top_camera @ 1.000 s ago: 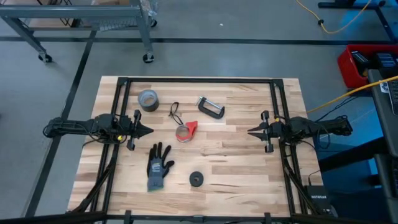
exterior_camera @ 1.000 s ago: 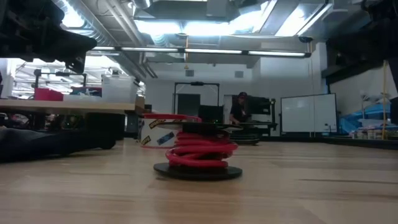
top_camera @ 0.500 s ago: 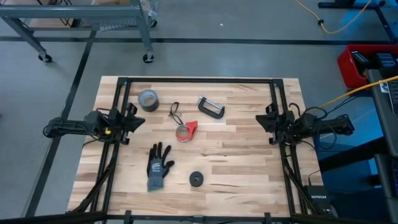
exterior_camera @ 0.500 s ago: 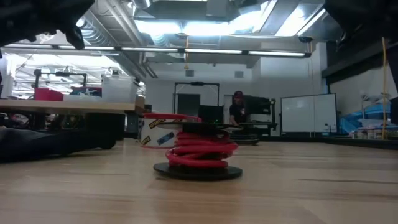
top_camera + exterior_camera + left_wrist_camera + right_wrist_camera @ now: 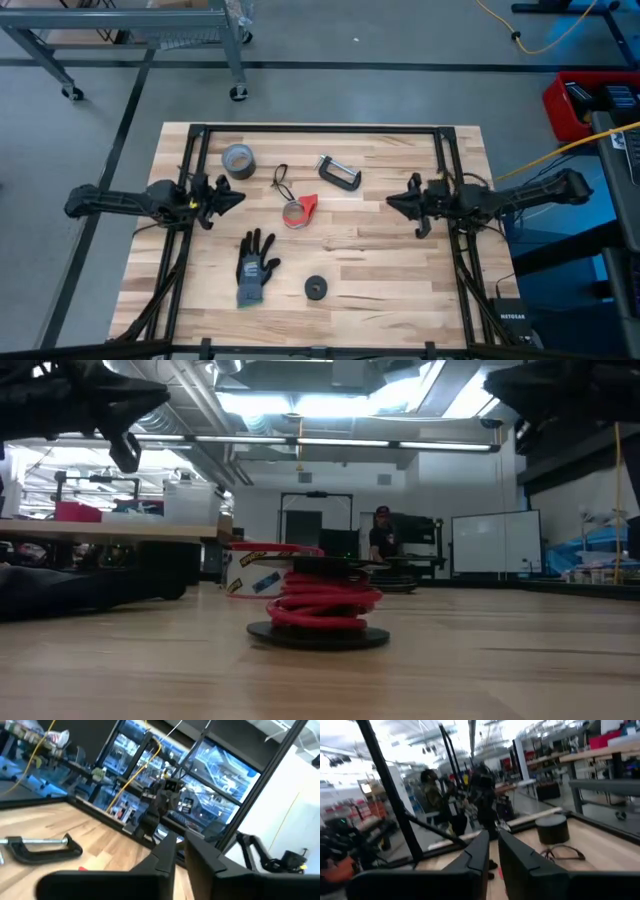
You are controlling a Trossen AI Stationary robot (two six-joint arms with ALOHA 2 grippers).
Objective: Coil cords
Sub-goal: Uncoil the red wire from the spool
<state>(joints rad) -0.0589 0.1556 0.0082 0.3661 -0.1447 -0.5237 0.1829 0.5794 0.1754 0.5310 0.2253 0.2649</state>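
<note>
The black looped cord (image 5: 281, 181) lies flat on the table at its middle far part; it also shows in the right wrist view (image 5: 562, 852). The red cord (image 5: 322, 600) sits wound in a coil on a dark round disc (image 5: 317, 288) near the front edge. My left gripper (image 5: 237, 197) hovers at the table's left, shut and empty, pointing toward the middle. My right gripper (image 5: 391, 201) hovers at the right, shut and empty, pointing toward the middle. Both are above the table, apart from the cords.
A grey duct-tape roll (image 5: 238, 159), a black C-clamp (image 5: 340, 173), a red-edged tape ring (image 5: 297, 212) and a dark glove (image 5: 256, 266) lie on the table. A black frame (image 5: 320, 129) runs along its edges. A person (image 5: 381, 532) stands far behind.
Both grippers drew back toward their own side edges of the table, then came out again toward the middle. My right gripper now reaches a little farther toward the middle than a second ago. The cords and other things have stayed in place.
</note>
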